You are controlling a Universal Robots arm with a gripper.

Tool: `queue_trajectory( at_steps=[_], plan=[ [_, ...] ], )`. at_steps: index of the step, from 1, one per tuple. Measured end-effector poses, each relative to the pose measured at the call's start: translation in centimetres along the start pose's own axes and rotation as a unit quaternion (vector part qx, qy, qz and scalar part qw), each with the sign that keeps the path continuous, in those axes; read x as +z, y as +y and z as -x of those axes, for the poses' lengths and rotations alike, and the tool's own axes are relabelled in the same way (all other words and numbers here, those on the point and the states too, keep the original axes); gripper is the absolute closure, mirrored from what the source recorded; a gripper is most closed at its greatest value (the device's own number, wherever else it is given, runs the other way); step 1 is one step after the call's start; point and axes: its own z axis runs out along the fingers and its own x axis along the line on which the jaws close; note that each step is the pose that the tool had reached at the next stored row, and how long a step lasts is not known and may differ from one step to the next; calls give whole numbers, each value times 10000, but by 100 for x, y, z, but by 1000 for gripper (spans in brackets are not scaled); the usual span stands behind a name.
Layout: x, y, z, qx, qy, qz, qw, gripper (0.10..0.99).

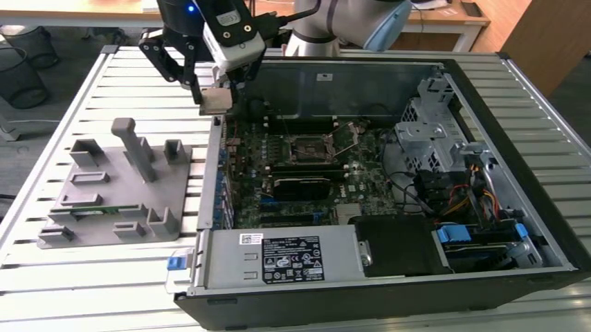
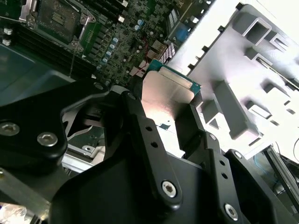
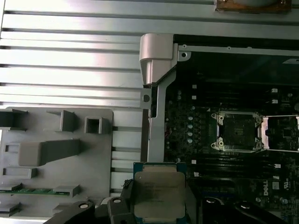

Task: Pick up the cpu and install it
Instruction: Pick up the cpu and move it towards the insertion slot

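The cpu [image 1: 213, 102] sits clamped flat between the gripper's [image 1: 215, 90] fingers [image 2: 140, 126]. It is in the air over the case [image 1: 369, 308] wall on the exterior view's left, between the grey fixture [image 1: 102, 207] on the bench [image 1: 120, 83] and the motherboard [image 1: 369, 180]. The socket [image 3: 236, 131] lies open, well apart from it.

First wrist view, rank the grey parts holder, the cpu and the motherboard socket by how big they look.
1. grey parts holder, clearly largest
2. cpu, slightly bigger-looking than the socket, but it sits much nearer the camera, so this order is unsure
3. motherboard socket
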Motion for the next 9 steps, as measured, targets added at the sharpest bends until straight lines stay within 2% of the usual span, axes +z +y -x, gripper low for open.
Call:
queue_trajectory(
  at_steps=[9],
  plan=[
    [0, 12, 139, 0, 0, -3, 10000, 561]
  ],
)
